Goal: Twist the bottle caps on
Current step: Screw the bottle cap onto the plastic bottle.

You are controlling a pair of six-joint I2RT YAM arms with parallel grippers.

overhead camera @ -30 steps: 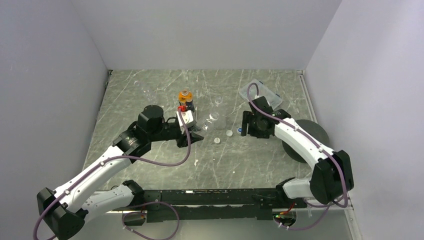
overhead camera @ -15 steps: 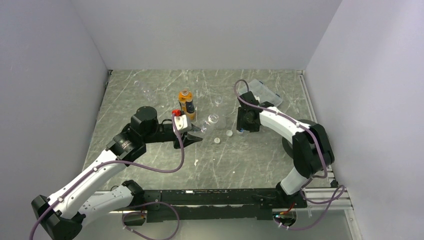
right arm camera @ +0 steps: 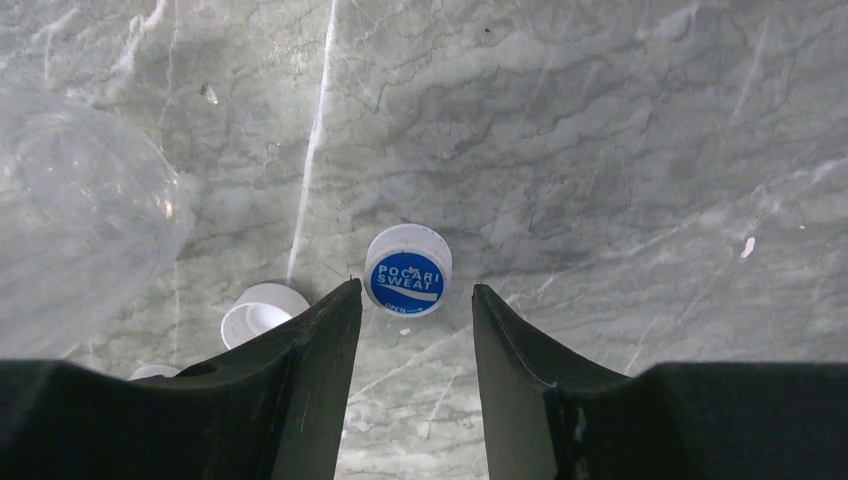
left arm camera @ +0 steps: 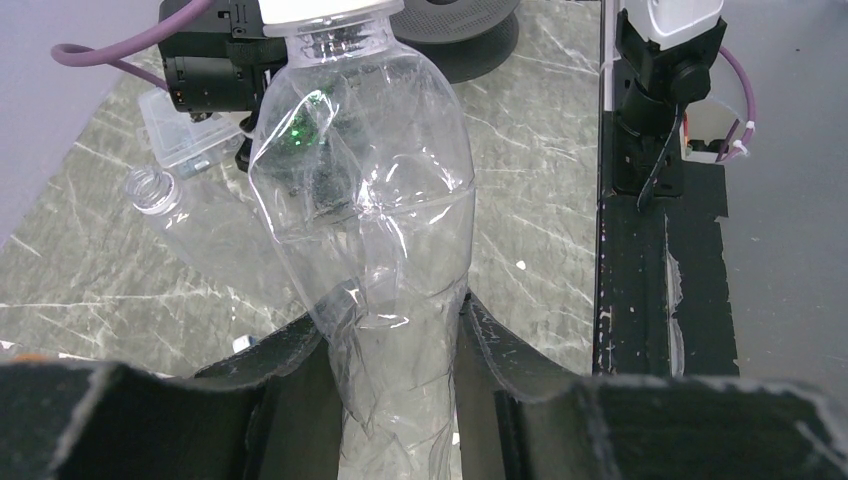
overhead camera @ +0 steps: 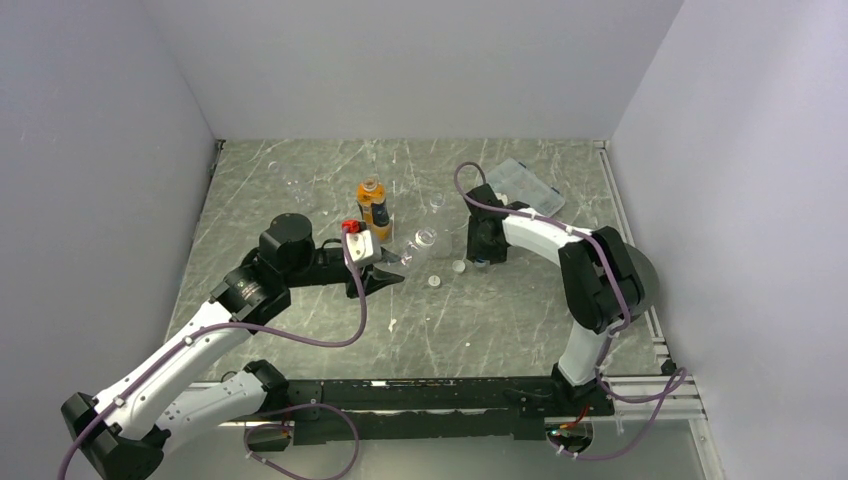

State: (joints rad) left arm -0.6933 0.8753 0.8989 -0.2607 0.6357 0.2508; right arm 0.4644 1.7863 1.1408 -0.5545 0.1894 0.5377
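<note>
Blue-topped cap (right arm camera: 408, 283), lying partly between parted tips of right claw (right arm camera: 415, 290)

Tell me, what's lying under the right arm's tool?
A blue-topped cap printed Pocari Sweat lies on the marble table, just past the fingertips of the open right tool. A white cap lies beside it, partly covered by one finger.

Three loose caps lie mid-table: one blue-topped cap (right arm camera: 408, 270) and two white caps (overhead camera: 458, 266). There is one orange bottle (overhead camera: 374, 205), and at least two clear bottles (left arm camera: 360, 200). One clear box (overhead camera: 525, 185), one black disc (left arm camera: 470, 40).
</note>
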